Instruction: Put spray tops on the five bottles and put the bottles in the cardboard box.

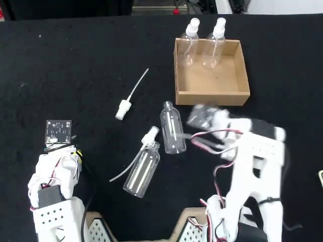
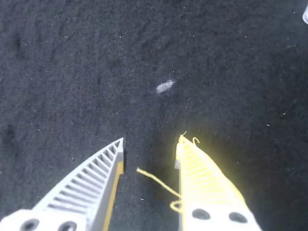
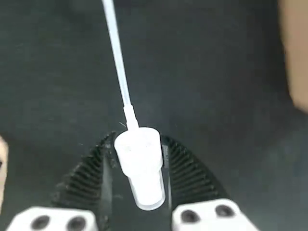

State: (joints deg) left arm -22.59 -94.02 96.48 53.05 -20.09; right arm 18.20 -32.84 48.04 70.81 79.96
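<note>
white plastic spray top point(image 3: 139, 166), pinched in the right pincer point(image 3: 138, 140); i'd feed its thin tube straight into the clear uncapped bottle point(image 1: 172, 128). left pincer point(image 2: 150, 142) hangs spread.

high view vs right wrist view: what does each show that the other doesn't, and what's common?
High view adds the whole cardboard box with two capped bottles in it, an uncapped bottle, a lying bottle with a spray top at its neck, and a loose spray top. Right wrist view adds the grasp: right gripper shut on a held spray top, tube pointing away. Both share the black table cover and that gripper, blurred from above.
</note>
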